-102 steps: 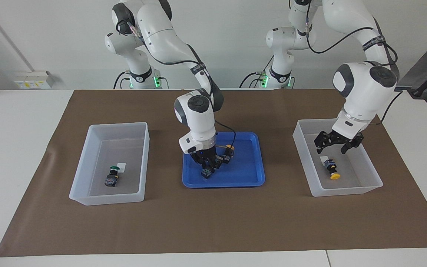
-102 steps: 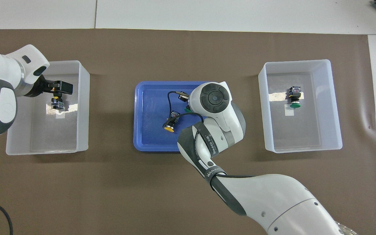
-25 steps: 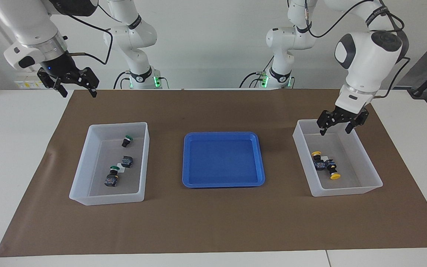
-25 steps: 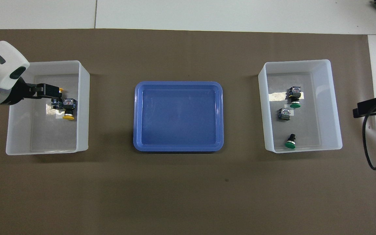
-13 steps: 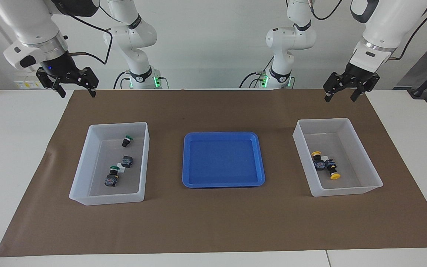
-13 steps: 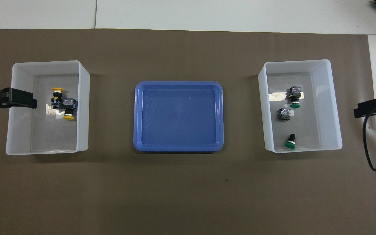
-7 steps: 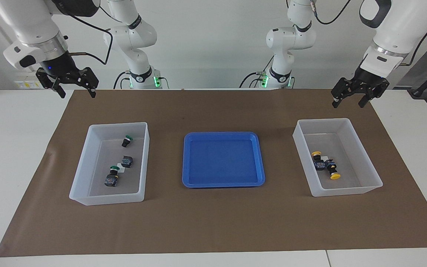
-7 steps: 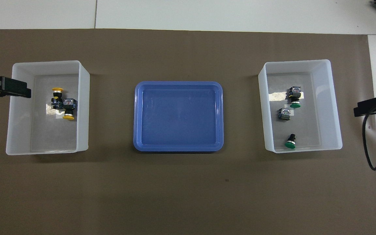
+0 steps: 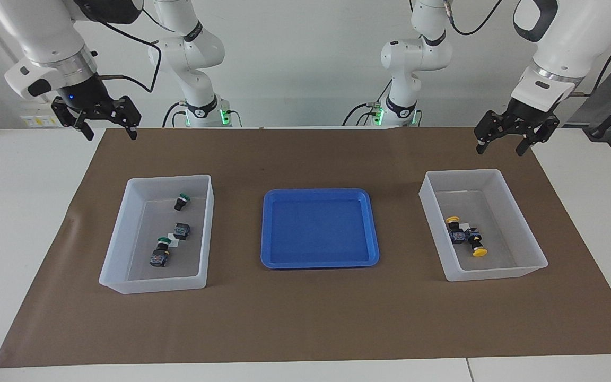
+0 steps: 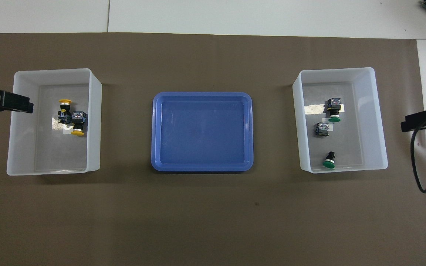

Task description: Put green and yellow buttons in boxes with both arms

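Two translucent boxes stand on the brown mat. The box (image 9: 151,284) toward the right arm's end holds two green buttons (image 9: 160,253), one in two separate pieces; it also shows in the overhead view (image 10: 337,69), buttons (image 10: 334,110) inside. The box (image 9: 464,172) toward the left arm's end holds two yellow buttons (image 9: 464,236), touching each other; overhead, this box (image 10: 52,71) and buttons (image 10: 71,117) show too. My right gripper (image 9: 110,132) is open and empty, raised over the mat's edge. My left gripper (image 9: 500,149) is open and empty, raised above the mat beside its box.
A shallow blue tray (image 9: 316,192) lies empty between the two boxes, also in the overhead view (image 10: 202,94). In the overhead view only the tips of the left gripper (image 10: 6,102) and right gripper (image 10: 422,121) show at the edges.
My left gripper has risen out of the yellow buttons' box and drawn back toward the robots, now nearly still. My right gripper has risen away from the tray and opened. The tray's buttons now lie in the boxes.
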Controlling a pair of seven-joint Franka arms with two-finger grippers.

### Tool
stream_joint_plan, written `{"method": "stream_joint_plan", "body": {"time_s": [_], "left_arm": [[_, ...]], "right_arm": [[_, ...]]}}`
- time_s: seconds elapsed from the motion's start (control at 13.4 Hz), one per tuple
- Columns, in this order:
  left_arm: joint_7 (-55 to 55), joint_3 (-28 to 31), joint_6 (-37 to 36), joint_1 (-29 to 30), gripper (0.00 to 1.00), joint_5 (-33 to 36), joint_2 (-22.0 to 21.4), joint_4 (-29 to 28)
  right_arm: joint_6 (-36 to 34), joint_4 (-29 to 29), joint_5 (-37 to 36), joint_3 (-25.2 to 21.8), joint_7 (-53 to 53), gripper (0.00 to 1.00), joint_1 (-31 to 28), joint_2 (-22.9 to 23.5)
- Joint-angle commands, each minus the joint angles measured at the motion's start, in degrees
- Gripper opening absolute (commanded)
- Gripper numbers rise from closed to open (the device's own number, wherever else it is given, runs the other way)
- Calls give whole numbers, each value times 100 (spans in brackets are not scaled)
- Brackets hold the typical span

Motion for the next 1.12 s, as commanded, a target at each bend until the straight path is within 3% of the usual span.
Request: {"method": "stream_joint_plan", "body": {"time_s": [0.0,1.05], "left_arm": [[197,-29,-22,60,100,110,-19,-9],[179,-64,-611,16,100,277,-54,61]], "right_arm": [[65,-161,-88,-37,-128,100,17,-141],[47,-161,-88,-37,-137,100,0,-141]]}}
